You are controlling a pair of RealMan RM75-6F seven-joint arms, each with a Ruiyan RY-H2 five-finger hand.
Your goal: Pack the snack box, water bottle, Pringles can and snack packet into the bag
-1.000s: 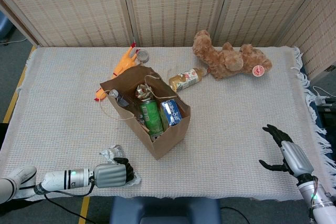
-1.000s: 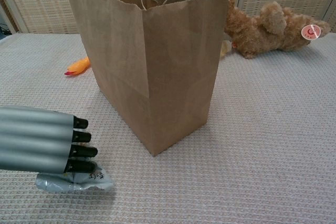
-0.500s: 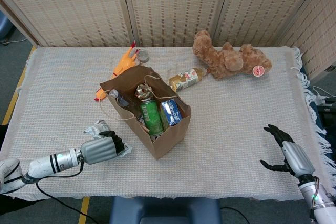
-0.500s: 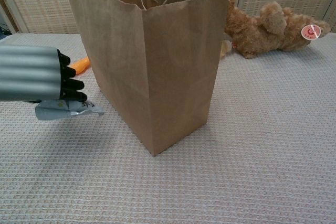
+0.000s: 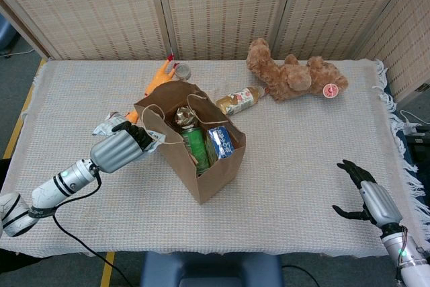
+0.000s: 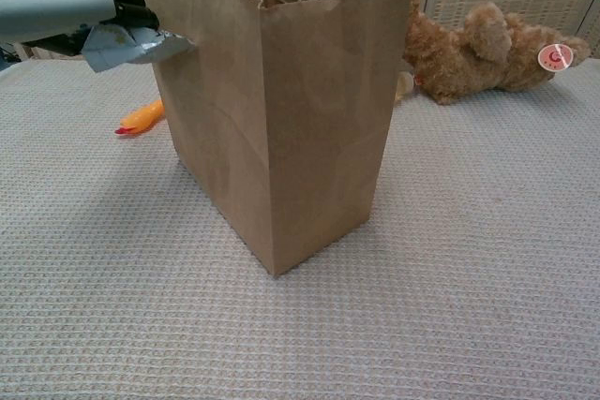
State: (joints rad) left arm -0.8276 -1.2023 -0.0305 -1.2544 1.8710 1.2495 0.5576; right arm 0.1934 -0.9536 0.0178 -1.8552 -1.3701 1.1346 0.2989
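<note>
Head view: left hand (image 5: 119, 148) clutches crinkly foil snack packet (image 5: 107, 123) beside stiff paper bag (image 5: 201, 166)

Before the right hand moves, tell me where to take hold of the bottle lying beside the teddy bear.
Grip the bottle around its labelled middle, coming down from above with fingers across its width. It lies on its side, slanted, its cap end close to the teddy bear and its other end near the bag, so both ends look crowded; the long sides look freer.

Bag (image 6: 281, 119) matt brown paper, creased; snack packet (image 6: 127, 44) crinkled shiny foil. Tablecloth (image 6: 450, 288) coarse woven cloth; teddy bear (image 5: 292, 75) fuzzy plush.
</note>
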